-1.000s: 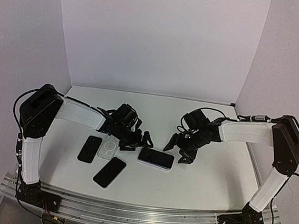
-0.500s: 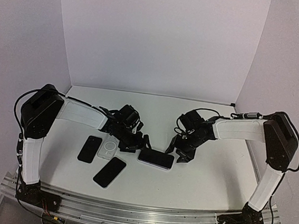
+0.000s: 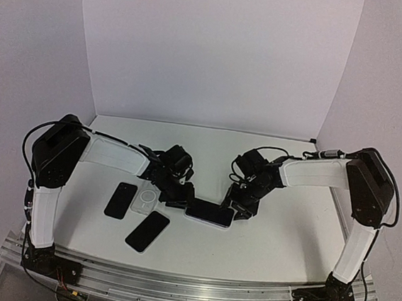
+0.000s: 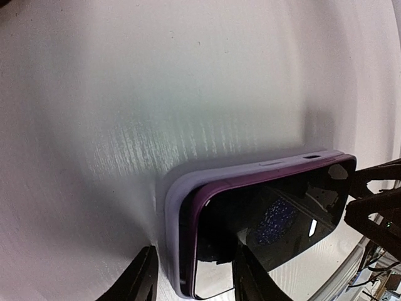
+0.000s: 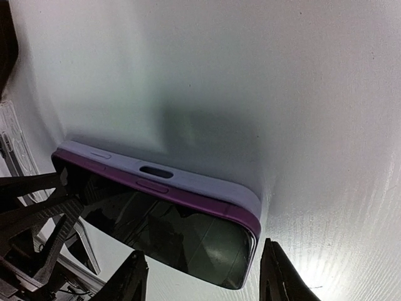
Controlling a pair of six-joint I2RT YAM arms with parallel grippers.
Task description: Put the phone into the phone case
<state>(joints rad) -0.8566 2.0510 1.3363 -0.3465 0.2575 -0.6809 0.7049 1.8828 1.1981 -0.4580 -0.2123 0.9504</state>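
We start wide on the white table (image 3: pixel 278 236), and right between the two pincers lies the phone case (image 4: pixel 170 244), lilac, flat on the table, with the phone (image 4: pixel 269 216) sitting on it, screen up. It looks nearly done to us. The phone rests on top of the case rim, not yet pressed in, and its purple edge shows as a band above the lilac rim, so a final press-down may be all that's left.

On the left pincer's outer side, away from the phone, sit a clear case (image 3: pixel 146 199), a dark phone (image 3: pixel 120 200) and a second dark phone (image 3: pixel 147 231). None of them is in play.

The left pincer (image 4: pixel 194 251) is parted around one short end of the phone and holds nothing. The right pincer (image 5: pixel 202 248) is spread wider across the opposite end, also holding nothing. We can't tell whether either set of fingers touches the case.

The underside is hidden, each wrist view shows the end nearest its own pincer, and the screen is all reflections. The small side cut-out (image 5: pixel 155 172) faces the back of the table.
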